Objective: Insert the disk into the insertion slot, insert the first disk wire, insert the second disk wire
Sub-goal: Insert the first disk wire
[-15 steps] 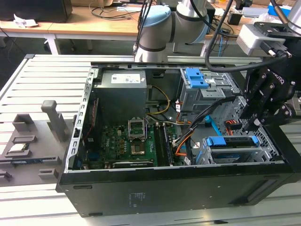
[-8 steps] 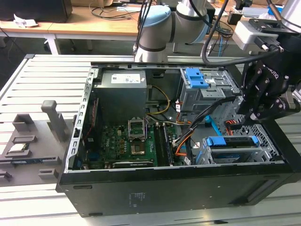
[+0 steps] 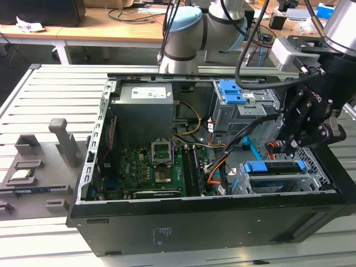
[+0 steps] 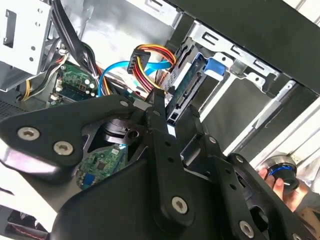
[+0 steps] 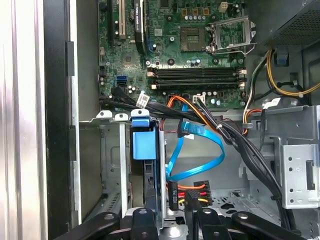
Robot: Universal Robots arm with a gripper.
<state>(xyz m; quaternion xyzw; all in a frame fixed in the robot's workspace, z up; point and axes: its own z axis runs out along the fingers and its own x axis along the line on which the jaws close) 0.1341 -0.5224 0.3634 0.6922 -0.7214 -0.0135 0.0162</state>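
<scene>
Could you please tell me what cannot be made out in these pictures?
First wrist view: where the first disk wire meets the disk, hidden by the pincer and cut by the edge.
Second wrist view: one end of the second disk wire, behind the pincer.

The disk (image 3: 273, 167) sits in the insertion slot (image 3: 320, 179).
</scene>
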